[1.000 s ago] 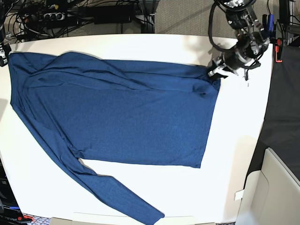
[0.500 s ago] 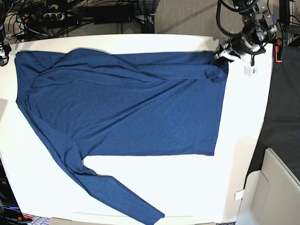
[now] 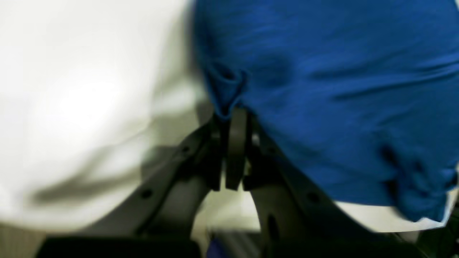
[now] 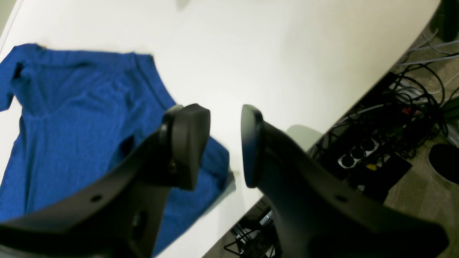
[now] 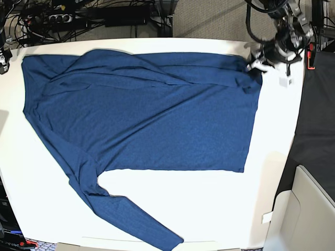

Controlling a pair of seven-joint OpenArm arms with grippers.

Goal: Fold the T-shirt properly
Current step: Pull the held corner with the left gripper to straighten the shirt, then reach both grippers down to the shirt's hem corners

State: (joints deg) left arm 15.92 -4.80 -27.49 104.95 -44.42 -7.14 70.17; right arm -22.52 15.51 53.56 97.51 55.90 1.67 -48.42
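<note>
Navy T-shirt (image 5: 157, 110) spans the white table (image 5: 209, 209), corner pinched by left tool (image 5: 255, 65); right tool (image 4: 224, 143) gapes empty.

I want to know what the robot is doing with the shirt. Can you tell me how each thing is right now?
Dark navy-blue long-sleeved knit T-shirt: spread flat, unfolded, one sleeve trailing toward the near table edge.
Left end effector: shut on the T-shirt's corner.
Right end effector: open, holding nothing, above the table's edge.
White table: carrying the T-shirt.
</note>
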